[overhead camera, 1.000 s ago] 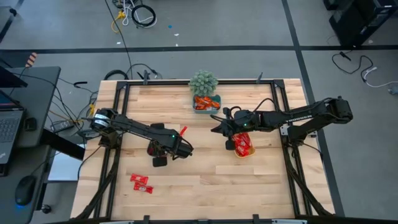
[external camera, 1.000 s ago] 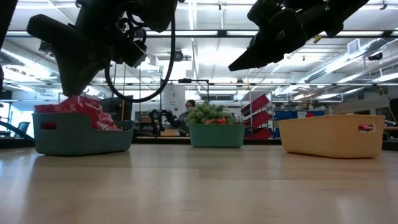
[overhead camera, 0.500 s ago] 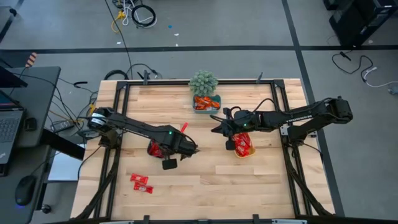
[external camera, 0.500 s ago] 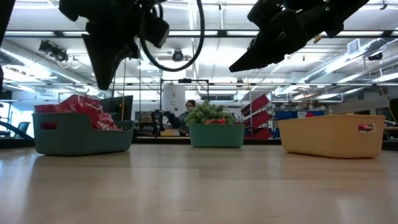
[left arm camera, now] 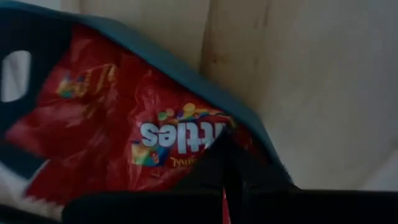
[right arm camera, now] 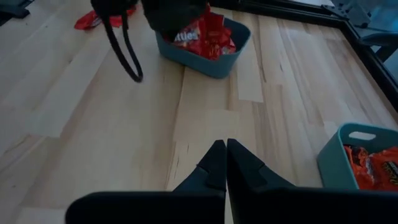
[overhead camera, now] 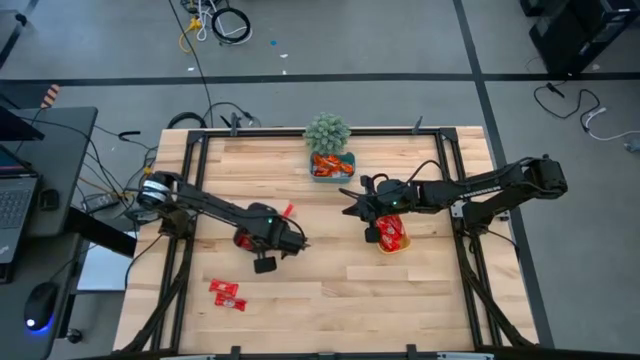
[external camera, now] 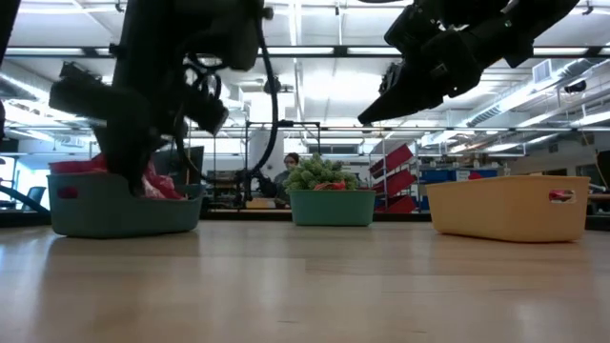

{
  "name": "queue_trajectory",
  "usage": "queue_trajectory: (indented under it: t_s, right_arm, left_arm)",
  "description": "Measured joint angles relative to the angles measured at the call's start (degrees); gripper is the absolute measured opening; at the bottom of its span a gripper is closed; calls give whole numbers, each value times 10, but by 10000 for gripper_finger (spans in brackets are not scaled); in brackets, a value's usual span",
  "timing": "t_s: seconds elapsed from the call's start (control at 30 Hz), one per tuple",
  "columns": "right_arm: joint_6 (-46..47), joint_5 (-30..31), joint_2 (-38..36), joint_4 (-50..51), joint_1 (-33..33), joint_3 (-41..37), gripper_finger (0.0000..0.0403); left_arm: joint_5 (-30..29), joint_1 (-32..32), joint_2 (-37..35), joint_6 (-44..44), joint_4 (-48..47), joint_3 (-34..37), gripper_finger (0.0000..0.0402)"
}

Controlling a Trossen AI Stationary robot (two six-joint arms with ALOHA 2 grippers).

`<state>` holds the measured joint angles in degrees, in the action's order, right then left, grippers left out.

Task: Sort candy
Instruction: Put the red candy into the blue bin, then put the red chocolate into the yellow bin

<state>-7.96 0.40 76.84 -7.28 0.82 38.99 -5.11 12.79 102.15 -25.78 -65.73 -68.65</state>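
Left tool point(overhead camera: 262, 243) was low over the teal tray point(external camera: 124, 205) on my left half of the wooden surface point(overhead camera: 330, 290), and its fingers point(left arm camera: 217, 165) were pressed together down among the red candy point(left arm camera: 134, 140) in that tray. In the left wrist view I saw a thin red edge just between the closed tips, but I could not tell if a packet was really pinched there. Red packets filled this tray and some stood above its rim in the low view.

My right tool point(right arm camera: 225, 154) hung in the air near the middle of the surface, with its fingers also pressed together and nothing between them. Close beside it, on the right half, was the yellow tray point(external camera: 507, 208) with red candy inside, as the high view showed.

At the far edge stood another teal tray point(right arm camera: 351, 152) holding orange packets point(right arm camera: 373, 167), and a small green plant point(overhead camera: 327, 131) was just behind it. Two loose red packets point(overhead camera: 227, 293) lay on the bare wood near the front left corner, well apart from all trays.
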Motion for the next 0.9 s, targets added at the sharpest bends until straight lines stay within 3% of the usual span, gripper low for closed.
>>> queue_trajectory:
  t_s: [0.2,0.6,0.9]
  right_arm:
    - [2,0,0,0,0,0,0]
    - [-3,0,-1,19,2,-1,0]
    - [-6,0,-5,30,2,-1,0]
  left_arm:
    - [-28,-19,0,3,13,22,0]
    - [-73,-39,-80,-4,-11,-36,0]
    - [-69,34,-138,-106,-3,-42,0]
